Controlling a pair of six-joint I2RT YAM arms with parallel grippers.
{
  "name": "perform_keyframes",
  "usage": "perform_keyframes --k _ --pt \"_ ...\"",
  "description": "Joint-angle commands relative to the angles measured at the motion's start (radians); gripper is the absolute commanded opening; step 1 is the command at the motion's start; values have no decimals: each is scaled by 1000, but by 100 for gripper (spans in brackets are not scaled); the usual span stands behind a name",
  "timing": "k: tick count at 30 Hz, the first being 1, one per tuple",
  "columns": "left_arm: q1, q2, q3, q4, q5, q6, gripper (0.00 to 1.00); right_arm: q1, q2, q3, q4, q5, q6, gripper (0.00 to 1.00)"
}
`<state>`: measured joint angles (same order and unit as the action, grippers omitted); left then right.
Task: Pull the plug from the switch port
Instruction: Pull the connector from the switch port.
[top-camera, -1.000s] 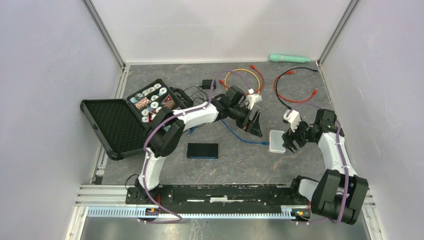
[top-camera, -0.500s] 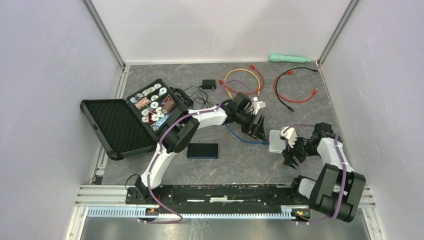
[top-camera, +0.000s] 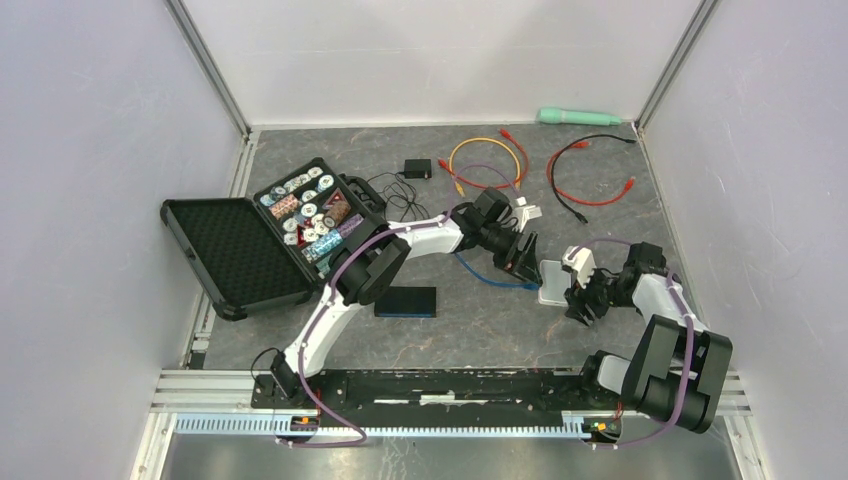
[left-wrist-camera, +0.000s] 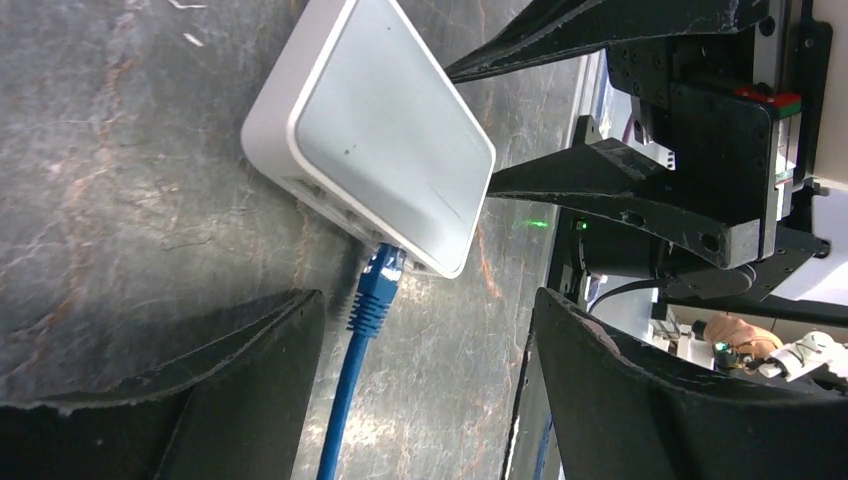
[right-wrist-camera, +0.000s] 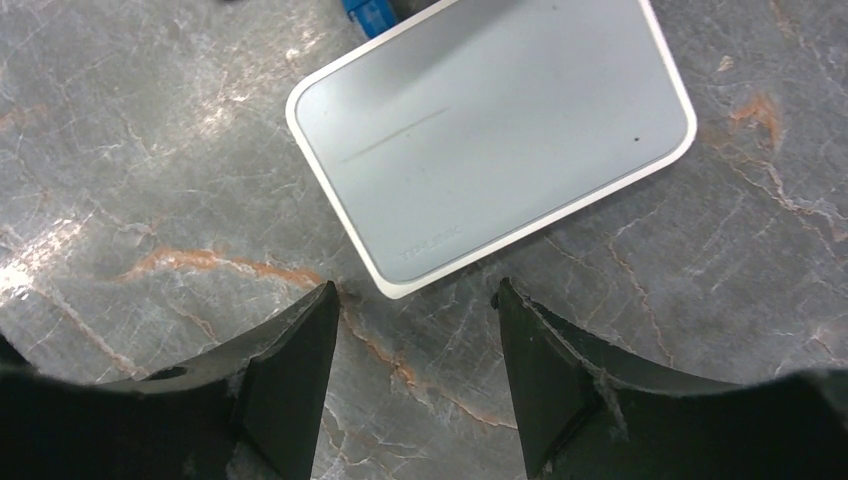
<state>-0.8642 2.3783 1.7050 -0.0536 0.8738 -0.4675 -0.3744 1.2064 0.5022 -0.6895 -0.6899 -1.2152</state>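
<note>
White switch (top-camera: 551, 282) lying flat on the grey table (top-camera: 480, 335), right of the middle, between the two arms. Blue plug (left-wrist-camera: 380, 285) seated in a port on the side edge of the switch, with the blue cable (left-wrist-camera: 338, 410) running away from it over the table. Left gripper (left-wrist-camera: 425, 305) spread wide, one finger on each side of the plug and cable, touching neither and grasping nothing. Right gripper (right-wrist-camera: 415, 292) also spread and holding nothing, low over the table just beside a corner of the switch, on the side away from the plug. To the left, an open black case (top-camera: 235, 250) with round pieces inside, and a flat black slab (top-camera: 405, 301) near it. At the back of the table, an orange cable (top-camera: 487, 160) in a loop, a red cable (top-camera: 590, 195) and a green stick (top-camera: 578, 116).
</note>
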Motion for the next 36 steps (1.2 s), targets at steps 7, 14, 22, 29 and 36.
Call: perform_keyframes --k 7,14,22,29,36 --pt "-55 93 -8 15 24 -79 78 9 7 -6 113 -12 81 60" --pt "-55 110 -48 141 46 -208 77 21 -6 -11 110 -26 80 58" --pt "-54 107 -155 348 -1 -430 78 48 -2 -10 95 -26 82 56" --pt "-52 133 -227 570 -13 -610 74 55 26 9 100 -41 118 51" --pt "-35 121 -248 580 4 -573 63 54 26 4 115 -20 132 49"
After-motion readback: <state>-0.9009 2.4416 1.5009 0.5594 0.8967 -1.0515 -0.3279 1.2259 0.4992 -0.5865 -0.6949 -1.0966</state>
